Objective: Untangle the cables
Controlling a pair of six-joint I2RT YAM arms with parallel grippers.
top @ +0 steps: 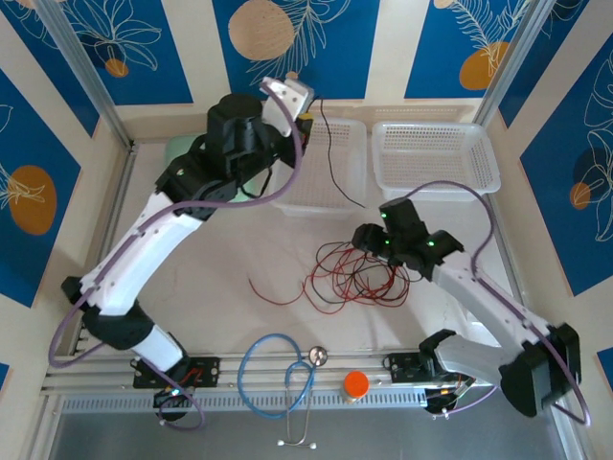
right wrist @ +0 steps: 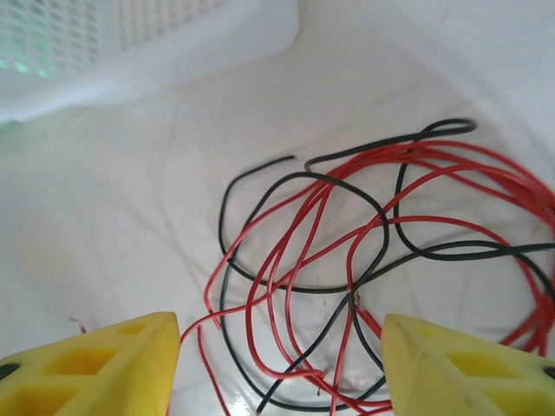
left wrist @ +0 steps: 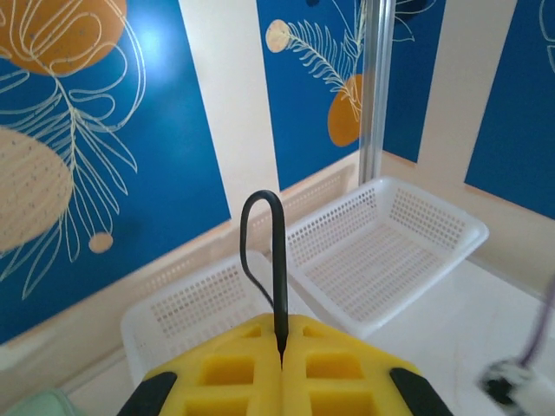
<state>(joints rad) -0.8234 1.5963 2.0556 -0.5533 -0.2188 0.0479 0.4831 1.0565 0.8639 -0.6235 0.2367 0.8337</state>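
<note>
— State of the left fingers (left wrist: 286,364)?
— Pressed together, pinching a black cable (left wrist: 277,260); wire arching out ahead of the tips and folding back; held high above the counter (top: 239,251); rest of that wire hanging down below them across a white basket (top: 352,153), its far end hanging free in the air.
— And those?
— Spread wide, gripping nothing; hovering low over the tangle of cables (right wrist: 351,286); red and black loops crossing each other between the two tips and just ahead of them, flat on the counter.
— Anything off to the side?
— One red cable (top: 273,292), curved, beside the tangle on the side toward the left arm; joined to it or not, cannot tell; well below and apart from the left fingers; a blue stethoscope (top: 278,374) farther back, toward the arm bases, behind both pairs of fingers.
</note>
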